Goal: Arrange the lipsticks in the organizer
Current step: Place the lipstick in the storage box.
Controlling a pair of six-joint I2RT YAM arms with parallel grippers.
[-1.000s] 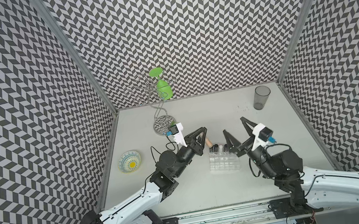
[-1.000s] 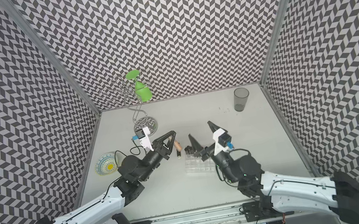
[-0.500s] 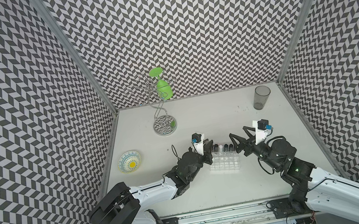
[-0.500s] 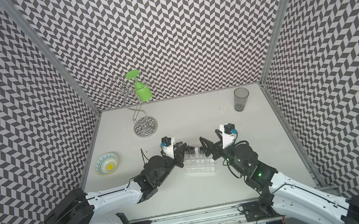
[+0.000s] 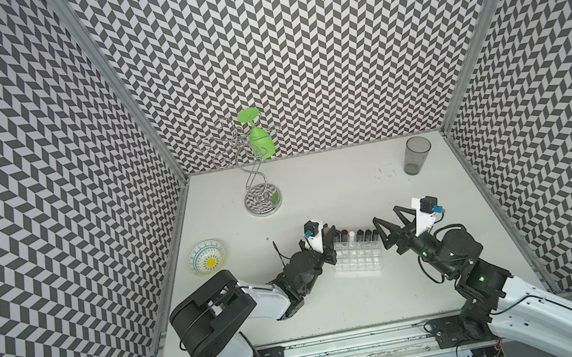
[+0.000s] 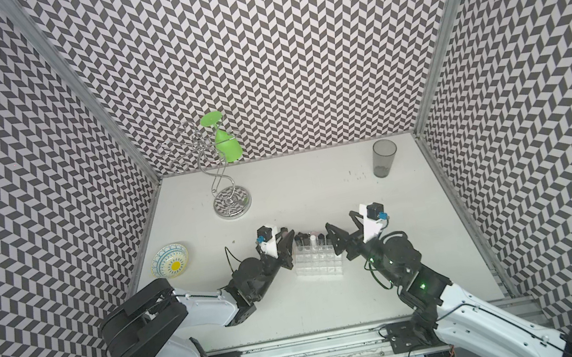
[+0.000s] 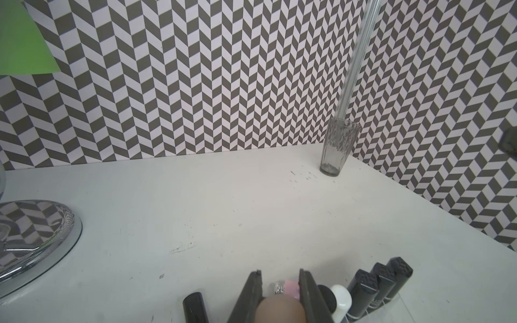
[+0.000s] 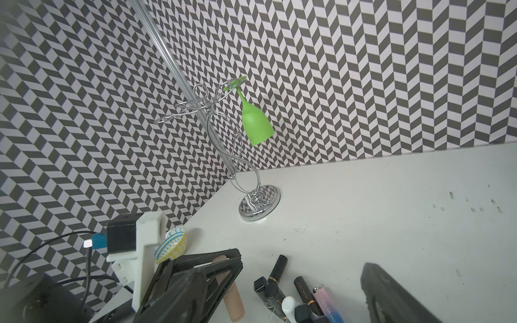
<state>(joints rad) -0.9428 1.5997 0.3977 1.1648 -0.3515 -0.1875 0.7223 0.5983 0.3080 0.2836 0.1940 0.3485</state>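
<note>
The clear organizer (image 5: 359, 266) (image 6: 319, 267) stands mid-table, with several black lipsticks (image 5: 366, 235) (image 7: 366, 289) and a white-capped one (image 7: 340, 299) upright in its far row. My left gripper (image 5: 330, 238) (image 6: 285, 242) (image 7: 279, 272) is shut on the beige lipstick (image 7: 279, 309) (image 8: 234, 303) at the organizer's far left corner; whether its lower end sits in a cell is hidden. A pink lipstick (image 7: 291, 288) (image 8: 324, 303) and black ones (image 8: 279, 267) (image 7: 193, 306) lie on the table behind. My right gripper (image 5: 386, 215) (image 6: 339, 219) (image 8: 303, 270) hangs open and empty by the organizer's right end.
A chrome wire stand (image 5: 263, 199) carrying an upside-down green glass (image 5: 261, 143) stands at the back left. A grey tumbler (image 5: 415, 156) is at the back right. A patterned bowl (image 5: 206, 258) sits near the left wall. Patterned walls close in three sides.
Both arms have come down and stretched in towards the organizer. The left gripper has carried the beige lipstick to the organizer's far left corner. The right gripper has stayed open.
</note>
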